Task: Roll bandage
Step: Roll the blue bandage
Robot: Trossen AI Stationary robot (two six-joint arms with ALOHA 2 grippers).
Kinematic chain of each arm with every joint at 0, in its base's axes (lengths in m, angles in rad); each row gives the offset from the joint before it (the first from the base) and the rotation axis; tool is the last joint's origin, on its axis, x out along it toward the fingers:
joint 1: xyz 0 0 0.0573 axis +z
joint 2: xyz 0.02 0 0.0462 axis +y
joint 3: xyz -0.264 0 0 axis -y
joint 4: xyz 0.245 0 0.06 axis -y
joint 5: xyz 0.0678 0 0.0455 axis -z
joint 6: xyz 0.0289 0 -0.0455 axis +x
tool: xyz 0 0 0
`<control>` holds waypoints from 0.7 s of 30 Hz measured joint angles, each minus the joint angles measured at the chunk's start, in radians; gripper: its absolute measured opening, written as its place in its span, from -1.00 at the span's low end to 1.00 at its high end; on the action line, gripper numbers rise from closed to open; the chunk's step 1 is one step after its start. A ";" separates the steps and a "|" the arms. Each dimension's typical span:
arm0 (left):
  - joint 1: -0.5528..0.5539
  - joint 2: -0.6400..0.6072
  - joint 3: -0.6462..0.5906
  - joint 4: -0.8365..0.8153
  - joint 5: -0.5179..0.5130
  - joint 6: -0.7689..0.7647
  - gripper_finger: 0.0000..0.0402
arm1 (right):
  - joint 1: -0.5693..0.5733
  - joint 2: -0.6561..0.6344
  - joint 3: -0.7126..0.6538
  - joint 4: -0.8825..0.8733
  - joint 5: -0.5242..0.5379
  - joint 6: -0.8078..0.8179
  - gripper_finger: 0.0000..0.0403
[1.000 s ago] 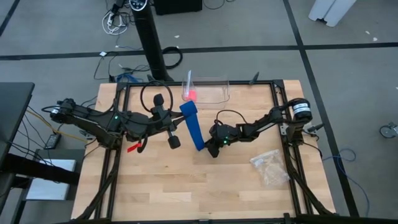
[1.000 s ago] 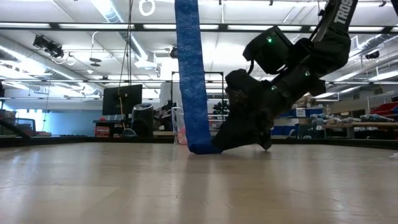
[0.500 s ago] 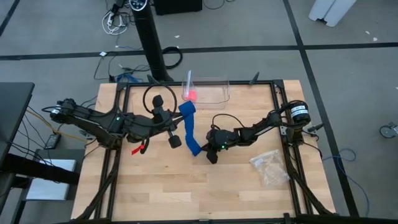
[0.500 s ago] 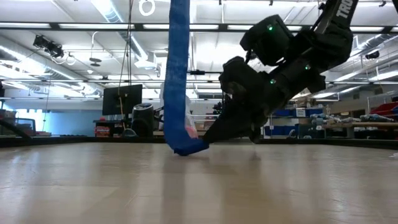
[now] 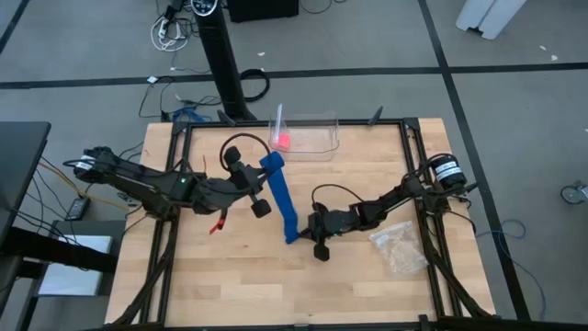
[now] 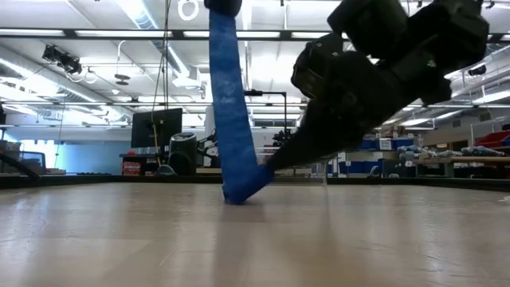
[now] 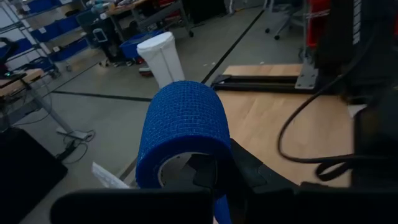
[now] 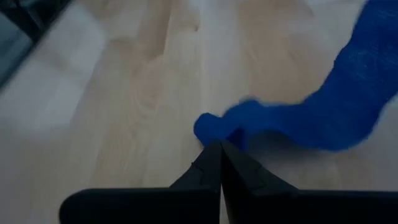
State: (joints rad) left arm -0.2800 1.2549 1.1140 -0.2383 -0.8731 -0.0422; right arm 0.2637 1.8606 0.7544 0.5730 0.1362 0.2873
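My left gripper (image 5: 268, 168) grips the bright blue stretchy fabric bandage (image 5: 283, 200) roll, raised. My right gripper (image 5: 299, 233) pinches its tail just above the wooden table (image 5: 230, 276).

Two dark jointed arms with looping black cables and green indicator lights.

No readable text, labels or numbers except the brand lettering on the arms.

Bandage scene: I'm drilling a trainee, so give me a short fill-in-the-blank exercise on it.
1. The bandage is bright ____.
2. Its rolled end is held by the ____ gripper.
3. The right gripper, jaws shut, pins the strip's loose end near the ____.

Missing: blue; left; table
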 joint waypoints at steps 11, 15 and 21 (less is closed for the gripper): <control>0.077 0.000 -0.089 -0.023 -0.020 -0.073 -0.91 | 0.095 0.000 0.000 -0.090 0.077 -0.090 -0.93; 0.094 0.000 -0.106 -0.028 -0.015 -0.093 -0.91 | 0.101 0.000 0.000 -0.091 0.075 -0.040 -0.86; 0.093 0.000 -0.106 -0.023 -0.010 -0.092 -0.91 | 0.098 -0.016 0.000 -0.092 0.071 0.074 -0.63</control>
State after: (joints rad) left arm -0.1871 1.2545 1.0077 -0.2614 -0.8830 -0.1347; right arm 0.3614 1.8443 0.7544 0.4815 0.2075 0.3617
